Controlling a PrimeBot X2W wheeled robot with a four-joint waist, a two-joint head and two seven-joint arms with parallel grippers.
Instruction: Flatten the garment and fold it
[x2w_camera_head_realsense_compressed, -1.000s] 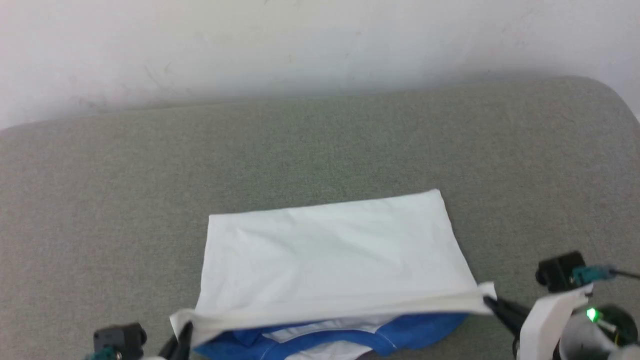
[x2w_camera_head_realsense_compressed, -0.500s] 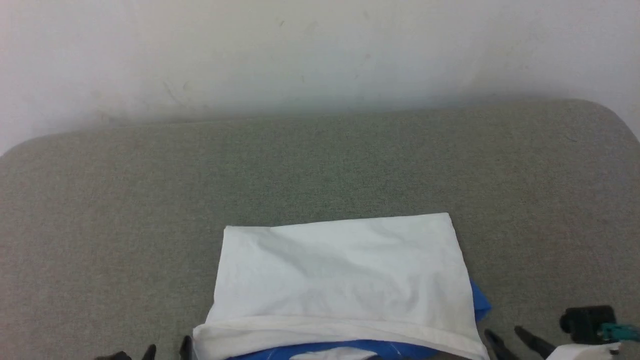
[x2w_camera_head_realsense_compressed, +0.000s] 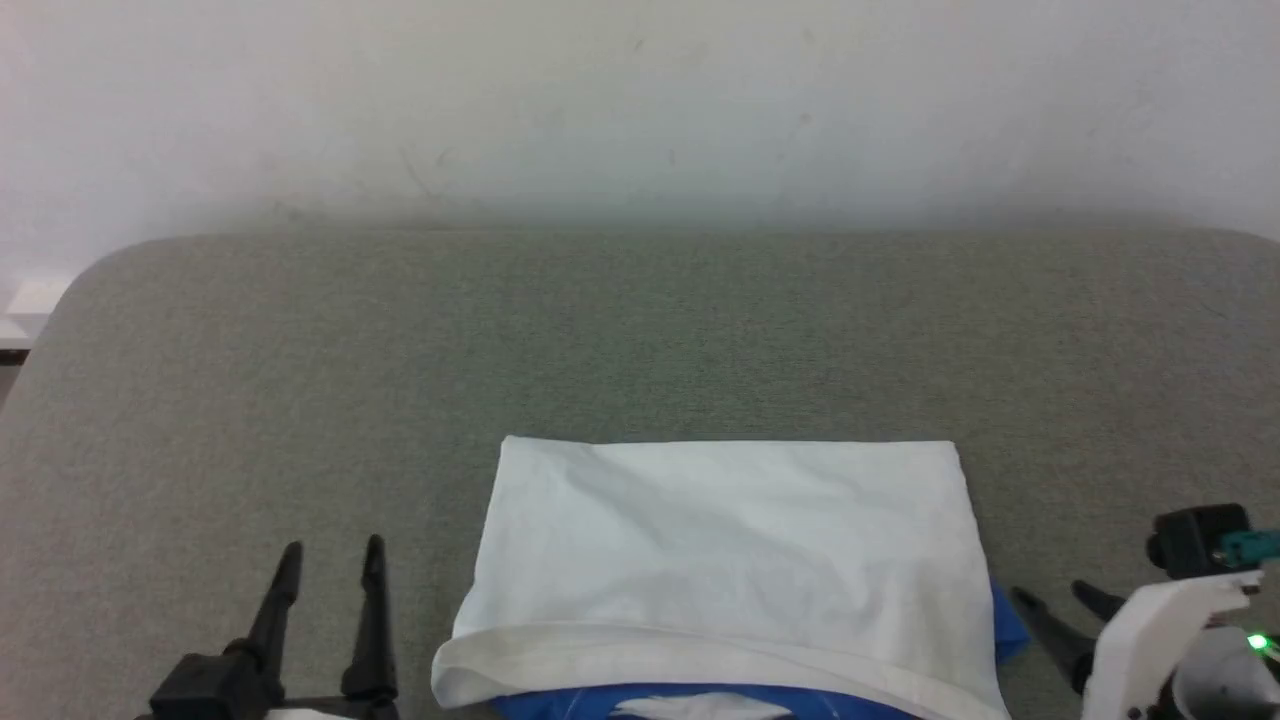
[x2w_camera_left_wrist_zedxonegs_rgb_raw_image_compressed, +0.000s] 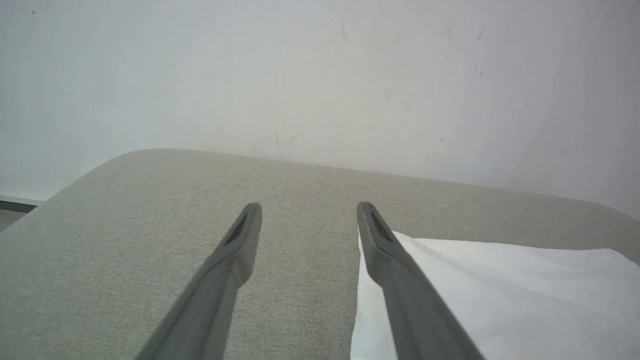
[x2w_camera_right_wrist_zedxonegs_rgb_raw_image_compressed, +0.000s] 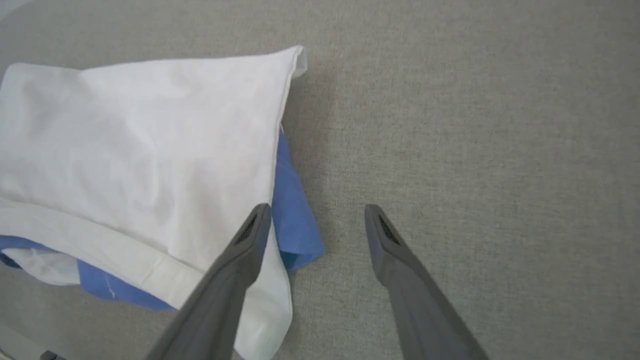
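The shirt (x2w_camera_head_realsense_compressed: 720, 560) is lying folded over on the grey-green cushion (x2w_camera_head_realsense_compressed: 640, 340), down near the front edge and a bit right of center. It's white side up with a rolled hem along the front, and blue cloth pokes out underneath at the front and on the right side. The left gripper (x2w_camera_head_realsense_compressed: 333, 545) sits just off its left edge, fingers spread apart with nothing between them. The right gripper (x2w_camera_head_realsense_compressed: 1048, 590) is just beside the blue bit on the right, also spread wide and empty. There's a scuffed white wall (x2w_camera_head_realsense_compressed: 640, 100) behind the cushion.
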